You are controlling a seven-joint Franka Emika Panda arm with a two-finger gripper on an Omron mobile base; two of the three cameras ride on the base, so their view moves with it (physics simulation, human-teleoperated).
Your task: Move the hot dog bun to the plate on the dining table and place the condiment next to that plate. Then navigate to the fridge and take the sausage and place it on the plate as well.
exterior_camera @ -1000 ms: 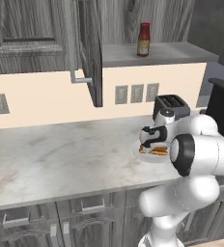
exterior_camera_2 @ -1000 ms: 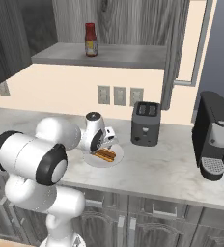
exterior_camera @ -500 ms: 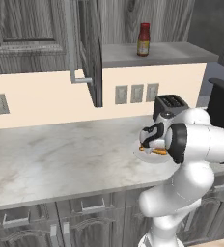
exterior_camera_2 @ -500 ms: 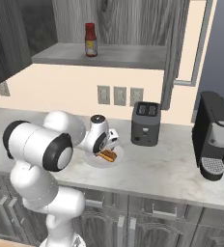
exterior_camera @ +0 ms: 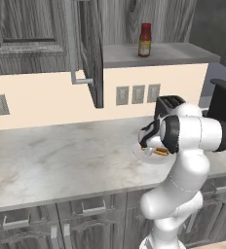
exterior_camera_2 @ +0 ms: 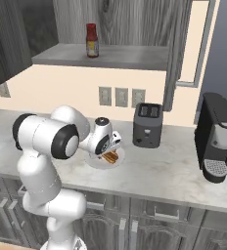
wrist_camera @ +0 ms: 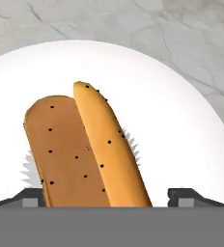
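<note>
The hot dog bun (wrist_camera: 85, 149), tan-orange and split, lies on a small plain pale dish (wrist_camera: 181, 125) on the marbled worktop. My gripper (wrist_camera: 111, 195) hangs open right over the bun, one fingertip on each side of its near end. From the base cameras the hand (exterior_camera: 150, 141) (exterior_camera_2: 109, 145) points down at the bun (exterior_camera_2: 110, 157) (exterior_camera: 160, 152). The condiment (exterior_camera: 144, 40) (exterior_camera_2: 91, 41), a dark red bottle with a yellow label, stands on the shelf of the open wall cabinet. The red-rimmed plate, dining table, fridge and sausage are out of view.
A dark toaster (exterior_camera: 168, 104) (exterior_camera_2: 147, 126) stands just behind the dish. A black coffee machine (exterior_camera_2: 215, 136) sits further right. The open cabinet door (exterior_camera: 88, 48) (exterior_camera_2: 184, 44) juts out over the worktop (exterior_camera: 61, 160).
The arm has folded in and the hand has come down closer over the bun. The bun and dish have not moved.
</note>
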